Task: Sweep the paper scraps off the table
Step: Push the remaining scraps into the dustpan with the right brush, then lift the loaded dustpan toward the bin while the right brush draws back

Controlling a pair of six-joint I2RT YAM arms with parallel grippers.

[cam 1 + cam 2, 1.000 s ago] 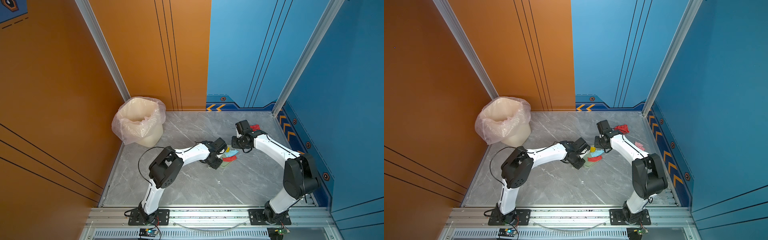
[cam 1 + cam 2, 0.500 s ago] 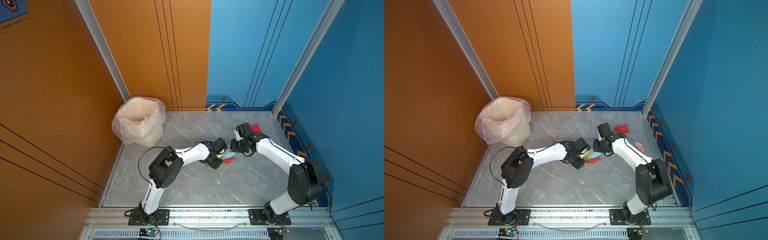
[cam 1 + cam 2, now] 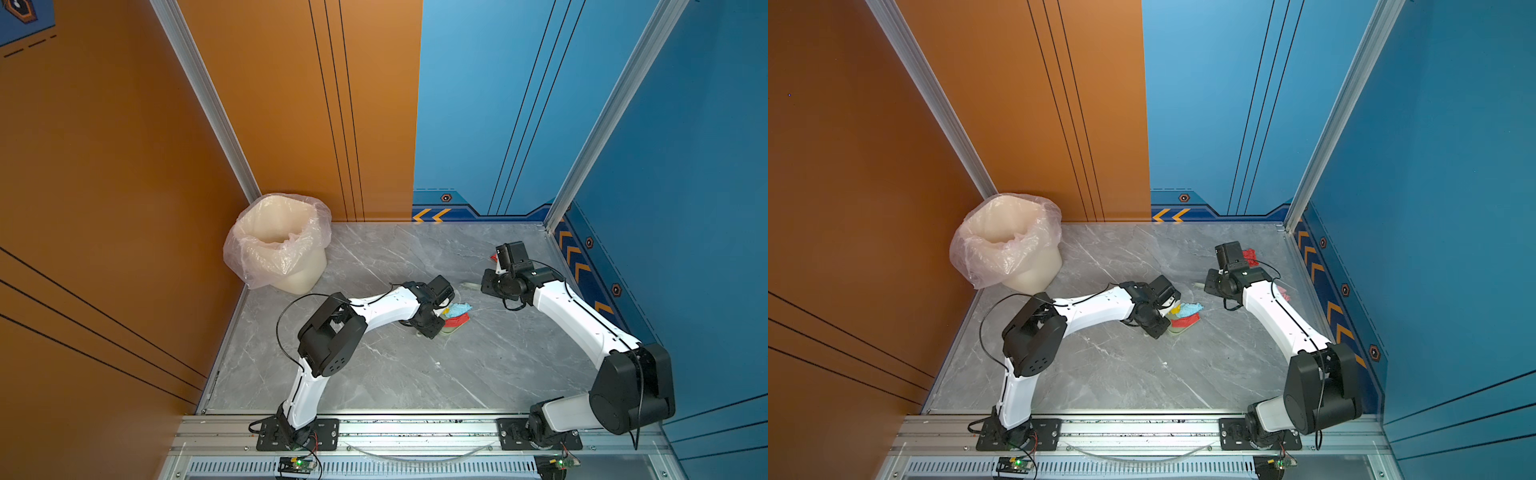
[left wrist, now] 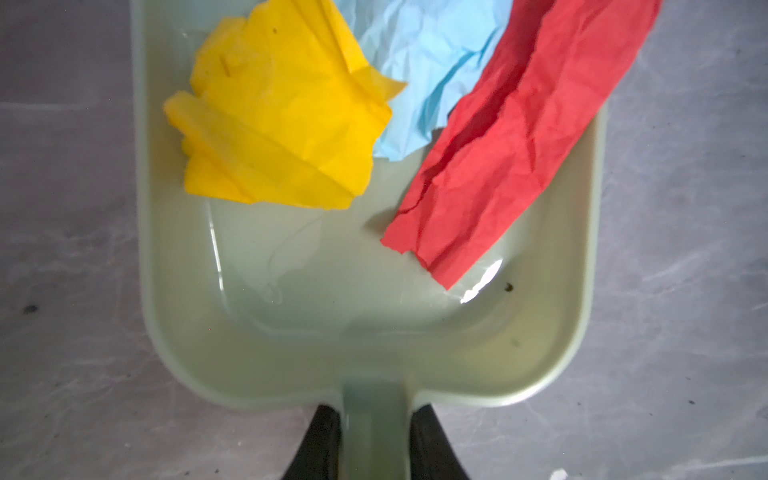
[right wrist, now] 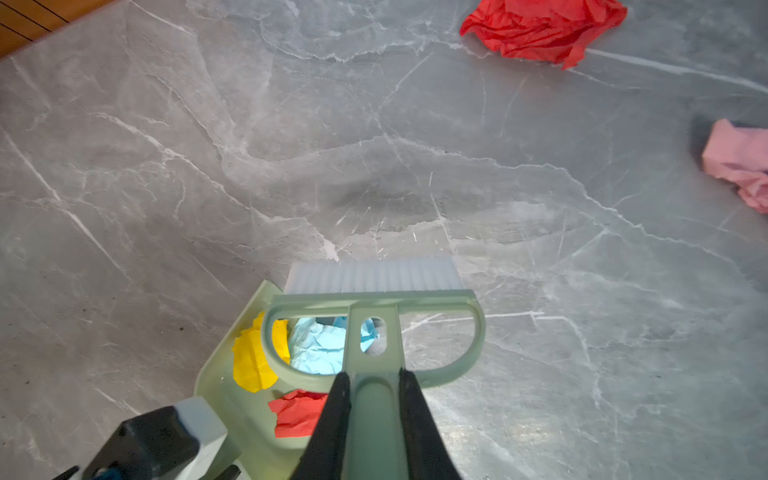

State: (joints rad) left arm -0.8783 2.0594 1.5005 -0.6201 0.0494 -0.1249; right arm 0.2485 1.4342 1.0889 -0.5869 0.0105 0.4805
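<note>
On the table (image 3: 374,374), the bin (image 3: 278,245) stands well left of the dustpan (image 4: 332,332). The left gripper (image 4: 376,440) is clamped on the dustpan's handle. A yellow scrap (image 4: 282,124), a blue scrap (image 4: 428,62) and a red scrap (image 4: 519,137) lie in the dustpan. Just right of the dustpan, the right gripper (image 5: 376,415) is clamped on the brush (image 5: 374,299). Farther right of the dustpan, a red wad (image 5: 540,29) and a pink wad (image 5: 739,162) lie apart on the table.

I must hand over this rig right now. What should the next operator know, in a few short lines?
Left gripper: shut on the dustpan handle.
Right gripper: shut on the brush handle.
Done: yellow scrap, light blue scrap and red strip lie in the dustpan.
To do: red wad and pink wad, loose on the table near the right wall; then probably empty the dustpan into the lined bin.
</note>
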